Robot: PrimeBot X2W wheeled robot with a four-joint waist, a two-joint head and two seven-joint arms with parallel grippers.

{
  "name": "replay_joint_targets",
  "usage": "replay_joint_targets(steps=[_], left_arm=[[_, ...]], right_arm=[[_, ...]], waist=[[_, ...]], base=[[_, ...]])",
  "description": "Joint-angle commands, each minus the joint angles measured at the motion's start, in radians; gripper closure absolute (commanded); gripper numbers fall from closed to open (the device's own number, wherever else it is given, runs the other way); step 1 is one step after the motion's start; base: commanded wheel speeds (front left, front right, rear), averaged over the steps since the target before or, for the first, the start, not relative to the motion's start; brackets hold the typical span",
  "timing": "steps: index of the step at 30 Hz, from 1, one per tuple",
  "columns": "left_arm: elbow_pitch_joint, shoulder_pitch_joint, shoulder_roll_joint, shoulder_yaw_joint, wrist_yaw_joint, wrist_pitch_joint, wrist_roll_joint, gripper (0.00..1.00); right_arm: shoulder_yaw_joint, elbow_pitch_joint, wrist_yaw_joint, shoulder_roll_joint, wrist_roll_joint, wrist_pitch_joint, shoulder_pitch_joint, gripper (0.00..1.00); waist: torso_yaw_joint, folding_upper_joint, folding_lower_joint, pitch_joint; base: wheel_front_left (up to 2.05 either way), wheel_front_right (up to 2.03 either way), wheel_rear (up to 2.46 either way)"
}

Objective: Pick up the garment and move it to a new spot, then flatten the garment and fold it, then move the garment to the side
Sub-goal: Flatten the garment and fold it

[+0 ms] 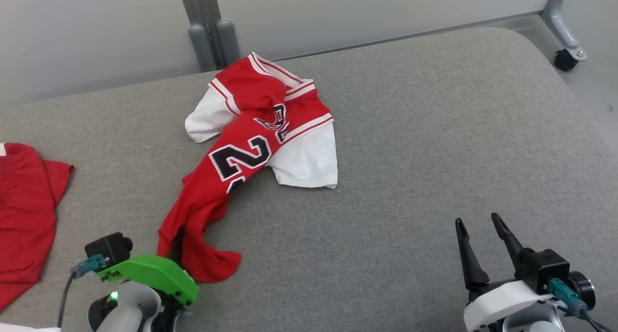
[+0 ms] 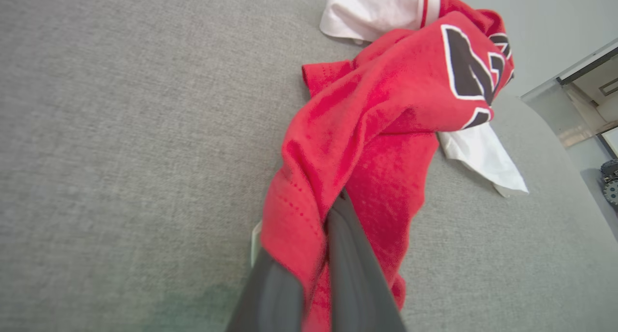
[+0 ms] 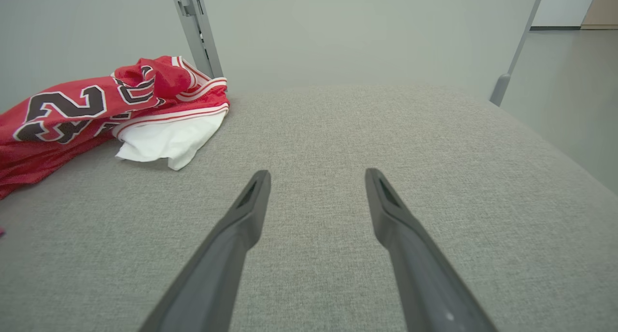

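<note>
Grey surface (image 1: 434, 153), red jersey (image 1: 231, 168) stretched diagonally away rightward, near end clamped in left pincer (image 2: 333, 226), right pincer (image 1: 477, 226) spread.

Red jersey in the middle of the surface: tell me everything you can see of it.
The red jersey lies crumpled in a long twisted heap on the grey fabric-covered surface. It looks like perforated mesh, with white sleeves, red-and-white striped trim and black, white-edged numerals, a 2 readable. Its near end is bunched and pinched in the shut left gripper; the far part lies on the surface.
</note>
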Motion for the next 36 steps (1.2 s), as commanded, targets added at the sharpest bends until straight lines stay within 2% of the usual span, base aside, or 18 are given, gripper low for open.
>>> replay_joint_targets(steps=[1,2,3,5,9,12,15,17,20,23,26,29,31,36], left_arm=[[0.012,0.01,0.021,0.003,0.0,0.065,-0.03,1.0],[0.018,0.01,0.032,0.008,-0.005,0.105,-0.048,0.83],[0.027,0.007,0.051,0.016,-0.003,0.132,-0.057,0.53],[0.048,-0.013,0.099,0.031,0.011,0.156,-0.056,0.0],[0.074,-0.028,0.123,0.056,0.045,0.103,-0.038,0.0],[0.069,0.0,0.122,0.083,0.044,0.068,-0.058,0.0],[0.042,0.048,0.142,0.095,0.104,-0.026,-0.011,0.0],[-0.001,0.082,0.125,0.09,0.139,-0.074,0.011,0.0],[-0.103,0.141,0.105,0.052,0.164,-0.1,0.056,0.0],[-0.225,0.205,0.066,-0.021,0.165,-0.07,0.08,0.0],[-0.278,0.235,0.061,-0.07,0.192,-0.021,0.104,0.0],[-0.274,0.242,0.054,-0.098,0.216,0.0,0.117,0.0],[-0.252,0.23,0.071,-0.106,0.233,-0.001,0.145,0.0],[-0.204,0.213,0.06,-0.115,0.222,0.012,0.136,0.0]], right_arm=[[0.004,0.007,0.0,-0.001,0.004,-0.003,0.007,0.0],[0.007,0.01,0.0,-0.003,0.005,-0.003,0.005,0.0],[0.01,0.013,0.0,-0.005,0.006,-0.003,0.003,0.0],[0.015,0.019,0.0,-0.007,0.009,-0.003,-0.006,0.0],[0.014,0.025,0.0,-0.01,0.011,-0.003,-0.012,0.0],[0.013,0.029,0.0,-0.01,0.012,-0.003,-0.002,0.0],[0.007,0.029,0.0,-0.008,0.013,-0.003,0.013,0.0],[0.005,0.029,0.0,-0.007,0.013,-0.003,0.019,0.0],[0.004,0.03,0.0,-0.007,0.014,-0.003,0.028,0.0],[0.001,0.03,0.0,-0.008,0.014,-0.003,0.024,0.0],[0.01,0.03,0.0,-0.011,0.013,-0.003,0.01,0.0],[0.02,0.034,0.0,-0.014,0.013,-0.003,-0.001,0.0],[0.023,0.035,0.0,-0.014,0.015,-0.003,-0.004,0.0],[0.025,0.037,0.0,-0.019,0.018,-0.003,0.004,0.0]], waist=[[0.025,0.0,0.0,-0.007],[0.03,0.0,0.0,-0.007],[0.034,0.0,0.0,-0.006],[0.04,0.0,0.0,-0.004],[0.051,0.0,0.0,-0.002],[0.056,0.0,0.0,-0.001],[0.061,0.0,0.0,0.001],[0.067,0.0,0.0,0.003],[0.077,0.0,0.0,0.002],[0.089,0.0,0.0,0.002],[0.097,0.0,0.0,0.003],[0.099,0.0,0.0,0.002],[0.098,0.0,0.0,0.001],[0.095,0.0,0.0,-0.002]], base=[[0.0,0.0,0.0],[0.0,0.0,0.0],[0.0,0.0,0.0],[0.0,0.0,0.0],[0.0,0.0,0.0],[0.0,0.0,0.0],[0.0,0.0,0.0],[0.0,0.0,0.0],[0.0,0.0,0.0],[0.0,0.0,0.0],[0.0,0.0,0.0],[0.0,0.0,0.0],[0.0,0.0,0.0],[0.0,0.0,0.0]])
